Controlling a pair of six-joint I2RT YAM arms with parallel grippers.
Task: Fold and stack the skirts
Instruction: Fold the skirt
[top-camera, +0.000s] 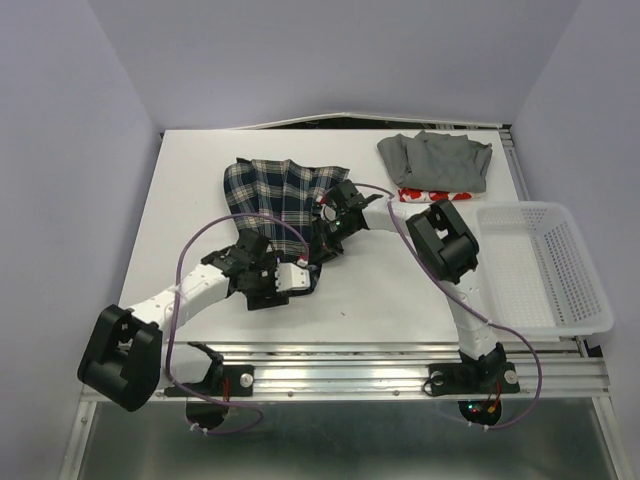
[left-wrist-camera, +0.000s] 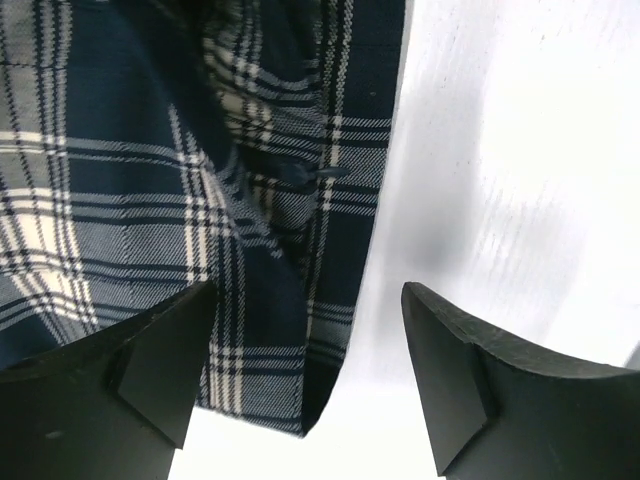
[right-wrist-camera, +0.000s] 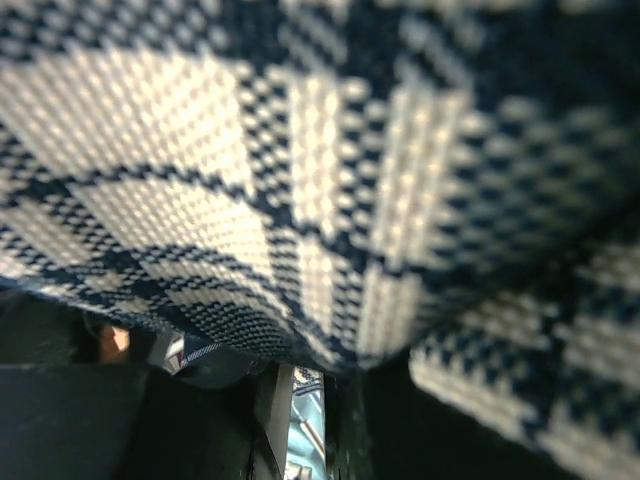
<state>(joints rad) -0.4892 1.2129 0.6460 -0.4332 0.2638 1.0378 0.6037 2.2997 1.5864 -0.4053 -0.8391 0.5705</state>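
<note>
Hovering left gripper (left-wrist-camera: 307, 300) wide above limp plaid skirt (left-wrist-camera: 130, 170), eyeing its hemmed edge; right gripper (top-camera: 336, 212) smothered in cloth, nearly shut.

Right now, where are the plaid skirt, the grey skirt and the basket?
plaid skirt (top-camera: 268, 188): top view, its spread pleats.
grey skirt (top-camera: 435, 160): top view, its middle.
basket (top-camera: 535, 270): top view, its mesh floor.

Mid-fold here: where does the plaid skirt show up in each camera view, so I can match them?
Top external: the plaid skirt lies spread around mid-table.
Left wrist: the skirt fills the left and middle, with its edge running down beside bare table.
Right wrist: the skirt, close and blurred, fills most of the picture.
Shared landmark: the white table beside the skirt's edge shows in the top and left wrist views; the right wrist view shows no table.
</note>
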